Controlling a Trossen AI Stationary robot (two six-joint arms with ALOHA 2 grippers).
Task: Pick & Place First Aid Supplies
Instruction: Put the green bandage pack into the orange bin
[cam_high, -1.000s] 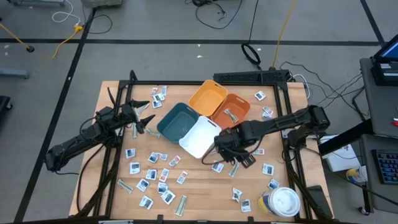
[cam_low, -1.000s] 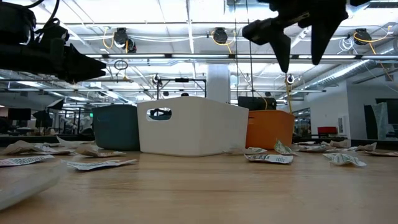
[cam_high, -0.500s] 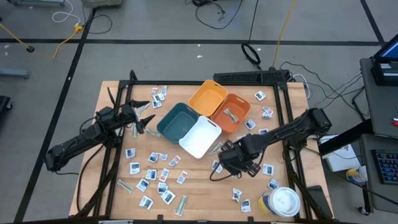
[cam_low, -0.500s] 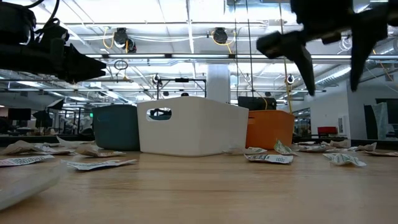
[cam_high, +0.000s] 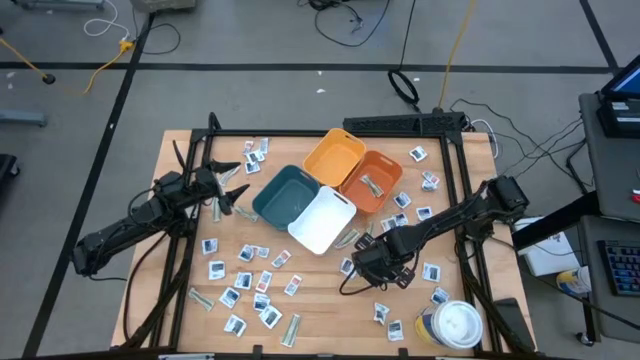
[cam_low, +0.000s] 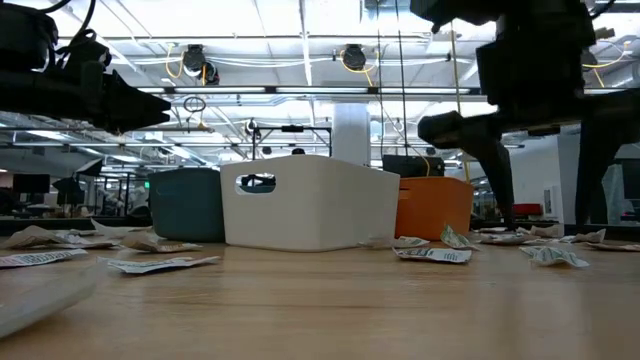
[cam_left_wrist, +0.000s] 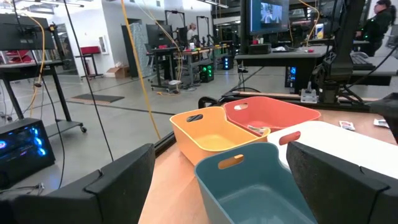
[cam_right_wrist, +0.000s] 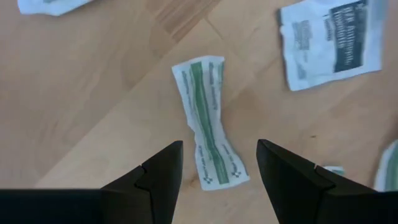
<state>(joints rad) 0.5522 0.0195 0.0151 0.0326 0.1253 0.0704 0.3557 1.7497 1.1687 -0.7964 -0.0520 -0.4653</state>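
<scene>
Small white packets (cam_high: 245, 275) and narrow wrapped strips lie flat and scattered over the wooden table. My right gripper (cam_high: 375, 265) is open and low over the table, right of the white bin (cam_high: 322, 220). In the right wrist view its fingers (cam_right_wrist: 158, 171) stand on either side of a green-and-white wrapped strip (cam_right_wrist: 208, 134) lying flat, without touching it. In the low view the right gripper (cam_low: 545, 195) hangs just above the tabletop. My left gripper (cam_high: 225, 190) waits open in the air left of the teal bin (cam_high: 285, 195).
Four bins stand clustered mid-table: teal, white, yellow (cam_high: 335, 158) and orange (cam_high: 372, 180), the last holding a strip. A round white-lidded tub (cam_high: 455, 325) sits at the near right corner. A white packet with dark print (cam_right_wrist: 333, 43) lies close to the strip.
My right gripper has moved from beside the white bin toward the table's near edge and down, until it hangs low over a wrapped strip. It has stayed open. The left arm has kept still.
</scene>
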